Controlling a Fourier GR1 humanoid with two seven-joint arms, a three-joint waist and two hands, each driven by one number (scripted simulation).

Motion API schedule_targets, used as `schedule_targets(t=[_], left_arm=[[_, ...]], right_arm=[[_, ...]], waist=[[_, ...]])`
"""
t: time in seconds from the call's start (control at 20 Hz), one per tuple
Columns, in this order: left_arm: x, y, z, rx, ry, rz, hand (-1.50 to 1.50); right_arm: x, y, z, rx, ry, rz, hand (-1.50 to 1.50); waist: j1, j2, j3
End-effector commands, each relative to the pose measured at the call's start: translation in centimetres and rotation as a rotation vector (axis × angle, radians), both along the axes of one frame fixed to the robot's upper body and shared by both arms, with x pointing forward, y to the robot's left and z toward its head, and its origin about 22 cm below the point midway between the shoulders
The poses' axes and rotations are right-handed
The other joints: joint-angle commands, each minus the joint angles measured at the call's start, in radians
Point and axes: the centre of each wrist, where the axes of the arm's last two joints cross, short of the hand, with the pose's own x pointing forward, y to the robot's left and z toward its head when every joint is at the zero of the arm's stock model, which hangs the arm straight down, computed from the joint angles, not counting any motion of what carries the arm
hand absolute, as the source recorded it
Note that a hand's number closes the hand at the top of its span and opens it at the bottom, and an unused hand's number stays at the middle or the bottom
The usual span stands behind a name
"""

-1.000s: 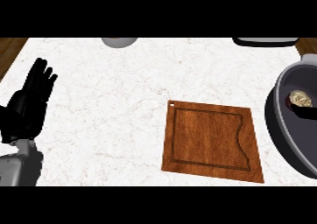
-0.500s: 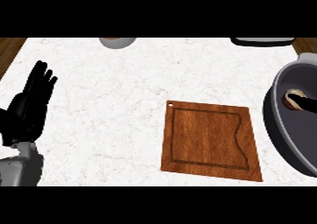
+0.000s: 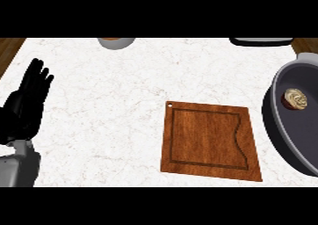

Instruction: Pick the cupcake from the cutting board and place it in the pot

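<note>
The cupcake, with pale swirled frosting and a dark base, lies inside the dark grey pot at the right edge of the head view. The wooden cutting board lies on the white marble counter just left of the pot, with nothing on it. My left hand rests open at the left edge, fingers straight and pointing up, far from the board. My right hand does not show.
A grey bowl with something brown inside stands at the counter's far edge, centre left. A dark item sits at the far right edge. Wooden floor shows beyond the counter's far corners.
The cupcake shows whole in the pot, no longer partly covered by a dark shape as half a second ago. The view has shifted slightly. The left hand stays put.
</note>
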Motion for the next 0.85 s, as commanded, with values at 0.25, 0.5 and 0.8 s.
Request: schedule_targets(t=[0.25, 0.5, 0.8], left_arm=[[-1.0, -0.2, -0.6, 0.016, -0.009, 0.011, 0.00], [-0.4, 0.0, 0.4, -0.008, 0.002, 0.005, 0.00], [1.5, -0.6, -0.2, 0.010, 0.001, -0.006, 0.00]], right_arm=[[-9.1, -5.6, 1.6, 0.027, -0.007, 0.034, -1.50], [-11.4, -6.9, 0.5, 0.012, -0.010, 0.050, -1.50], [-13.9, -8.7, 0.5, 0.015, 0.013, 0.056, -1.50]], waist=[[0.000, -0.001, -0.001], [0.004, 0.000, 0.000], [0.001, 0.001, 0.000]])
